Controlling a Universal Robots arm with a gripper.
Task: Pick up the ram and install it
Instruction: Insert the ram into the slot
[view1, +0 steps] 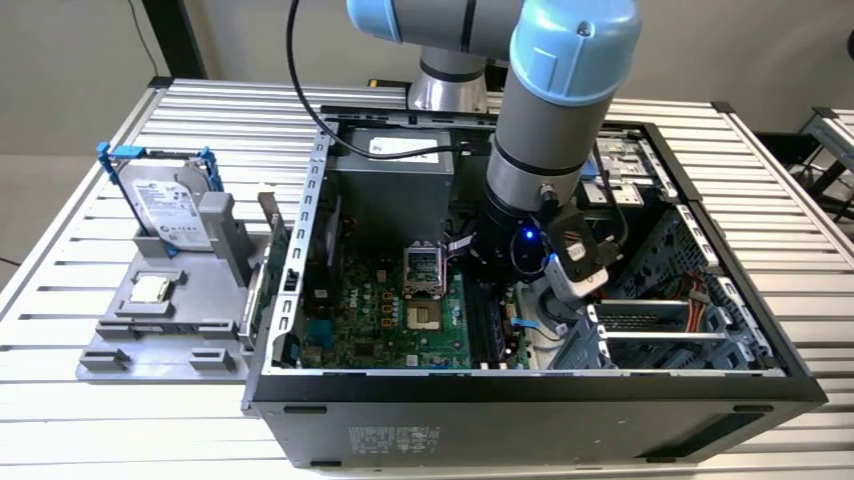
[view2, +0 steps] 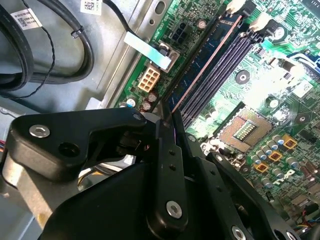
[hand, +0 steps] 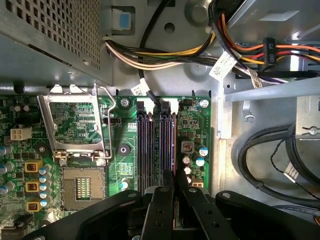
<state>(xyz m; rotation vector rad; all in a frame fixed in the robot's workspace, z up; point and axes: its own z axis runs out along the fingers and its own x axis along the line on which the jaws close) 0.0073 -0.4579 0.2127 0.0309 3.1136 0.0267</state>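
**Gripper at the memory slots, stick in its grip**

In both wrist views your black two-fingered gripper had its fingers drawn almost together, and they appeared to pinch the middle of the ram, a long dark blue-green circuit-board stick. The stick stood on edge in line with the long black plastic memory slots. Beyond them lay the silver metal processor socket on the green motherboard, at the centre of the exterior view. To seat it well, you needed the stick upright, its notch matched to the slot, the white end latches open, and a straight, even push.
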